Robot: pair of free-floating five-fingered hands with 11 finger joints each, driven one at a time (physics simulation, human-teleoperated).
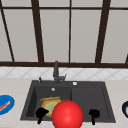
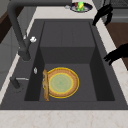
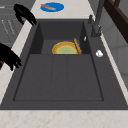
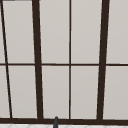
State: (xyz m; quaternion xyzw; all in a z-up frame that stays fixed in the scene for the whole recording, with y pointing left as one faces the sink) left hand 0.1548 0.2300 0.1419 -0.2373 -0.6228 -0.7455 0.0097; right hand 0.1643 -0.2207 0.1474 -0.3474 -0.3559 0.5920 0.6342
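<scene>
A yellow-and-orange plate (image 1: 48,105) (image 2: 61,83) (image 3: 65,48) with a green middle lies in the sink's left basin. A brown stick-like thing (image 2: 45,85) (image 3: 77,45) rests along its back edge. A big red ball (image 1: 67,114) sits low in the front view between the hands, covering part of the plate. My left hand (image 1: 40,113) (image 2: 117,54) (image 3: 24,13) hovers over the sink's front rim by the left basin, fingers relaxed, holding nothing. My right hand (image 1: 94,114) (image 2: 103,13) (image 3: 8,57) hangs over the front rim by the right half, also open with nothing in it.
The dark sink (image 1: 27,110) has a flat draining half on the right. A dark faucet (image 1: 56,71) (image 2: 17,30) stands at the back. A blue plate (image 1: 5,104) (image 3: 52,6) with a red strip lies on the left counter, a dark bowl (image 1: 125,109) (image 2: 80,6) with green food on the right.
</scene>
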